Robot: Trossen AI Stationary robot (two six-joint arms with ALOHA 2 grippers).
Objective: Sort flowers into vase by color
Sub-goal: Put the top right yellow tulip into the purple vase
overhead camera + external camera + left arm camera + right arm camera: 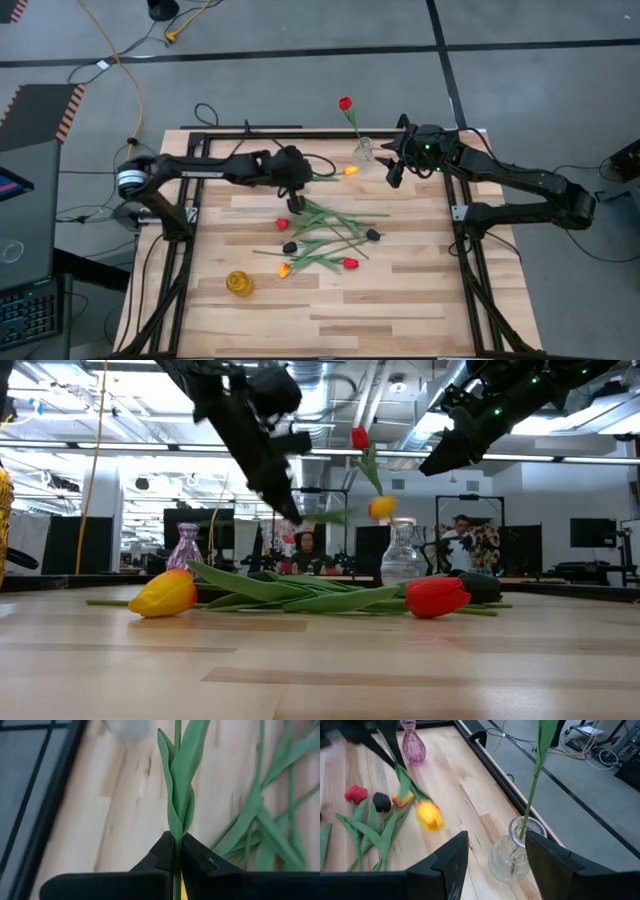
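**Yellow tulip lifted, purple vase next**

Wooden table (380, 300) under the overhead camera, dark frame around it, open workshop beyond. Left gripper (296, 178) sits near table centre, toward 11 o'clock, fingers pinched tight on the green stem of a yellow tulip (351, 171). That flower is off the surface, head pointing toward 3 o'clock, roughly midway between the two grippers. Left wrist view confirms the stem clamped in the closed jaws.

Right gripper (397, 170) hovers at about 1 o'clock, fingers half open, nothing held, just beside the clear vase (364, 152). That vase already carries one red tulip (345, 103). Purple vase (413, 745) stands well apart; yellow vase (239, 284) at 7 o'clock.

Remaining flowers (325, 238) lie in a loose pile at centre: red, yellow and near-black heads.

Step in hand, as judged: transport of the picked flower. Next move calls for choosing the matching vase, turning the stem downward, and threading it through a narrow neck.
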